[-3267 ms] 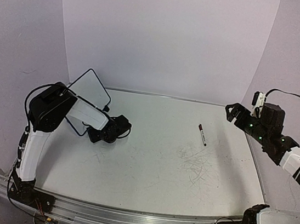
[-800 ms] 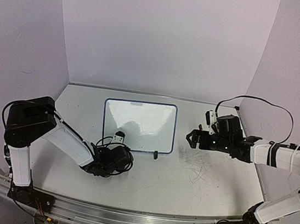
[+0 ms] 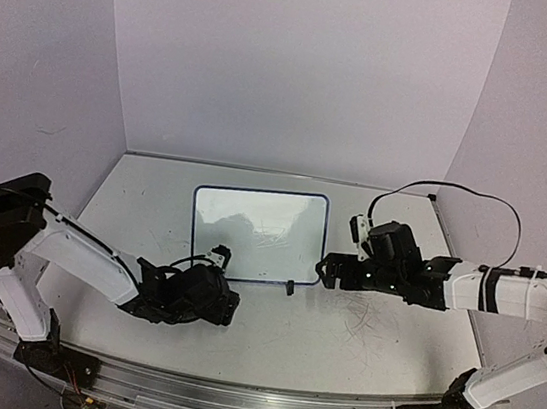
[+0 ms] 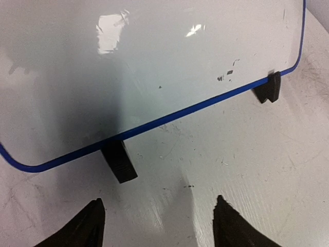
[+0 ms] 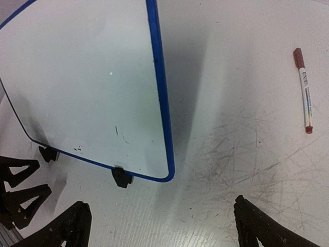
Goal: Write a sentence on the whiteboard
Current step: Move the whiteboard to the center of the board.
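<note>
Seen from my remote station, the whiteboard (image 3: 257, 235) stands tilted on the scuffed white bench (image 3: 142, 209), a little left of centre and between the two arms. It stands long side across, and its dark-blue rim runs unbroken around the rounded corners. Two black clip feet sit on its near edge, the left foot (image 4: 119, 163) and the right foot (image 4: 270, 87). The board's face carries only glare and a few small dark flecks near that edge.

My left fingers (image 4: 90, 226) stand apart and low over the bench, gripping nothing. They point at the board's near edge, and the left foot is just ahead of their tips, not between them.

My right fingers (image 5: 262, 226) are spread wide and also grip nothing. They hover over the bench beside the board's near right corner. From that wrist camera, a white marker (image 5: 304, 90) with a dark-red cap lies on the bench, well apart from the board's right side. A tangle of old scribble marks (image 3: 364, 317) scars the bench near it.
</note>
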Controlling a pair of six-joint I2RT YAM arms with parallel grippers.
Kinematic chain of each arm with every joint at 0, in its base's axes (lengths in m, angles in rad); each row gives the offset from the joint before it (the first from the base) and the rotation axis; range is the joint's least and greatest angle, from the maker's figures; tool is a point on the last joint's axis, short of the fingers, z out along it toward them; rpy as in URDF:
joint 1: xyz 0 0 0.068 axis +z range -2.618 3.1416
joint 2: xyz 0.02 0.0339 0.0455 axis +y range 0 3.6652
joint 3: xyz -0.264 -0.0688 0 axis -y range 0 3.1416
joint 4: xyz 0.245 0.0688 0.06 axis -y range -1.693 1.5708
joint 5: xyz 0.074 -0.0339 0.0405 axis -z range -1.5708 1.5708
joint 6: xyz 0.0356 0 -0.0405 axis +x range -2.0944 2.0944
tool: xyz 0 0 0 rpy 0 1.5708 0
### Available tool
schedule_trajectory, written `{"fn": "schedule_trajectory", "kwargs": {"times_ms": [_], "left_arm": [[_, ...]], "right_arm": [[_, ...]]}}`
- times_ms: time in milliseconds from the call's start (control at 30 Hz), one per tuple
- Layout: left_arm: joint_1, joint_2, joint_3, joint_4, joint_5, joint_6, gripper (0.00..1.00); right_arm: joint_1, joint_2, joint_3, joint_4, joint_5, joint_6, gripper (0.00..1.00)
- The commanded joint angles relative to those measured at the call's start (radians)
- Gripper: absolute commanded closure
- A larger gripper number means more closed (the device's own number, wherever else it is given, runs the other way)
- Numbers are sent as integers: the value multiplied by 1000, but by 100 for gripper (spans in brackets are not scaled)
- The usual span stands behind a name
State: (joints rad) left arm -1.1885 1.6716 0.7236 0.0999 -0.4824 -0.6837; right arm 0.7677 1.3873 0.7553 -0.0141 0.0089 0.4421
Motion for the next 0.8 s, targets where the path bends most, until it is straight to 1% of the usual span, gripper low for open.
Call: {"fn": "schedule_trajectory", "kwargs": {"times_ms": [0,100,167,233,367,567,667,767], "left_arm": [[0,-205,-39,-62,27,0,16],[0,-325,-50,-91,43,24,11],[1,-396,-52,-94,43,47,10],[2,-452,-43,-141,22,51,8],[3,-546,-20,-171,-32,54,7],[7,-622,23,-181,-135,112,5],[9,-643,26,-183,-160,115,4],[15,-661,28,-188,-176,108,3]], "right_arm": [[79,100,45,2,15,111,9],[127,205,108,5,24,150,13],[155,269,147,6,51,161,15],[172,322,174,6,92,183,16],[188,412,227,39,109,214,29],[223,485,270,48,193,234,43],[223,510,276,49,237,239,56],[223,506,264,50,269,236,67]]}}
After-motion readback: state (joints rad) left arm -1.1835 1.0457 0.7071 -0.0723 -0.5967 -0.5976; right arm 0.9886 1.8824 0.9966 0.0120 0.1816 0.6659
